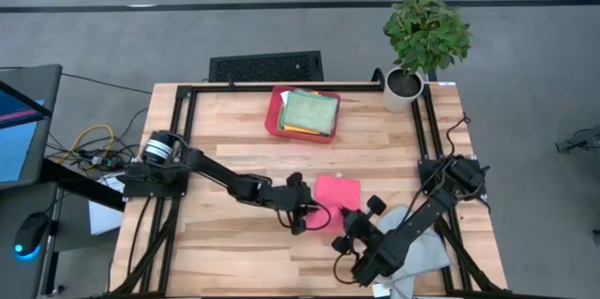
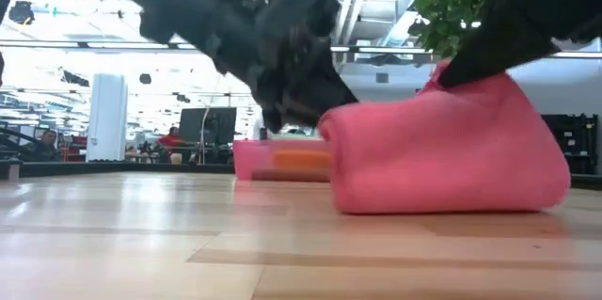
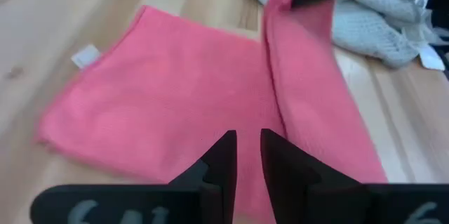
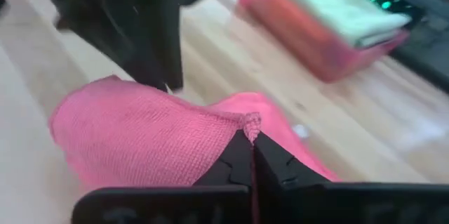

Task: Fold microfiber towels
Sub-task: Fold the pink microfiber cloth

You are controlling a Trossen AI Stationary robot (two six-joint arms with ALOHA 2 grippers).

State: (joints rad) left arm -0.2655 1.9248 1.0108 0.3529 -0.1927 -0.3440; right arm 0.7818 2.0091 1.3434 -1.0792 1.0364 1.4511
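While right gripper pinches pink towel, jaws clenched tight on raised edge, cloth draping away from tips in folded hump. Left gripper low over same towel, jaws narrowly apart, slim gap between fingers; whether cloth caught between them, cannot tell. Grey towel bunched beyond right gripper. Red tray with stacked green towel well apart from both.
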